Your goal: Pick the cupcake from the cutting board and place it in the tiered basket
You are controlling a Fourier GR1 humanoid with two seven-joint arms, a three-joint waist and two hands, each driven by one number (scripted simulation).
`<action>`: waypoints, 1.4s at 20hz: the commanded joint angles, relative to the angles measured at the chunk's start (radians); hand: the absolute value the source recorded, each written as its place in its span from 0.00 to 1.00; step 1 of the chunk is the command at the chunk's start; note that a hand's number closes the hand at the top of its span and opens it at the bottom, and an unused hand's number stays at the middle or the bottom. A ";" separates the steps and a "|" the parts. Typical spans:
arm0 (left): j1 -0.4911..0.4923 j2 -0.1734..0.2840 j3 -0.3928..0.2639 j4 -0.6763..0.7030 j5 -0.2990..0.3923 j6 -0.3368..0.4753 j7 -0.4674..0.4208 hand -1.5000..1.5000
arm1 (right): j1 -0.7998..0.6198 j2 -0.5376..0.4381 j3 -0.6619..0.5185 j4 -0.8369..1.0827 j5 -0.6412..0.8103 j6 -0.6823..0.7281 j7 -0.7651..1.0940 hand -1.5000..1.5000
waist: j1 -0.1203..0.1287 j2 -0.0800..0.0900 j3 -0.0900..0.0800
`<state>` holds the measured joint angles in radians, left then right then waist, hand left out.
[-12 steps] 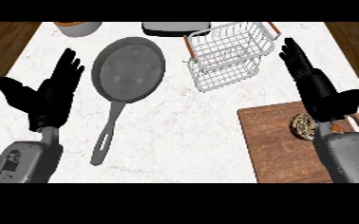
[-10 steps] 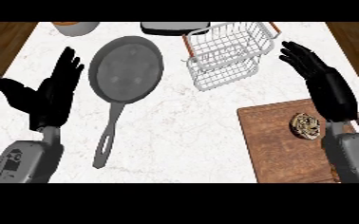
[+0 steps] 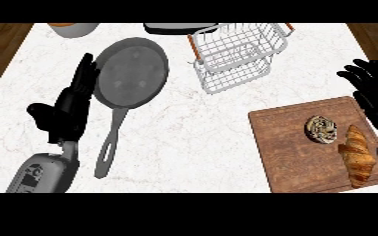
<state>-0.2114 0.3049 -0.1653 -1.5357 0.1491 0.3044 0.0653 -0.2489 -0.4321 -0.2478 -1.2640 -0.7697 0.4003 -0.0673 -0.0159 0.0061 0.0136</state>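
— What sits closest, by the counter's (image 3: 221,130) near edge?
— The cutting board (image 3: 284,150) at the near right corner; the cupcake (image 3: 322,129) rests on it, just beside a croissant (image 3: 356,155).
— And the hands?
— Left hand (image 3: 66,105) near the left edge, fingers straight, open, beside a frying pan (image 3: 131,77). Right hand (image 3: 363,80) at the right edge, fingers spread, holding nothing.
— Farther back?
— The tiered basket (image 3: 238,55) stands toward the far edge, well apart from the cupcake.
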 commanded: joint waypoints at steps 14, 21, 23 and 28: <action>0.056 -0.067 -0.083 -0.008 -0.087 0.057 -0.041 0.50 | 0.079 -0.562 -0.270 0.015 0.067 0.782 0.040 0.00 | -0.001 -0.011 -0.010; 0.062 -0.074 -0.085 0.014 -0.095 0.054 -0.062 0.50 | 0.050 -0.593 -0.304 -0.335 0.422 0.705 0.012 0.00 | 0.009 -0.006 -0.010; 0.050 -0.084 -0.111 -0.037 -0.108 0.059 -0.025 0.50 | 0.056 -0.531 -0.274 -0.407 0.537 0.671 -0.014 0.00 | 0.029 -0.005 -0.009; -0.012 -0.073 -0.060 0.008 -0.106 0.048 -0.004 0.50 | 0.126 -0.449 -0.220 -0.503 0.785 0.648 -0.126 0.00 | 0.020 -0.002 -0.010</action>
<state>-0.1715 0.2292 -0.2493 -1.5508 0.0459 0.3584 0.0360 -0.1415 -0.9320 -0.5109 -1.7044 -0.1740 1.0147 -0.0665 -0.0016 0.0003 0.0033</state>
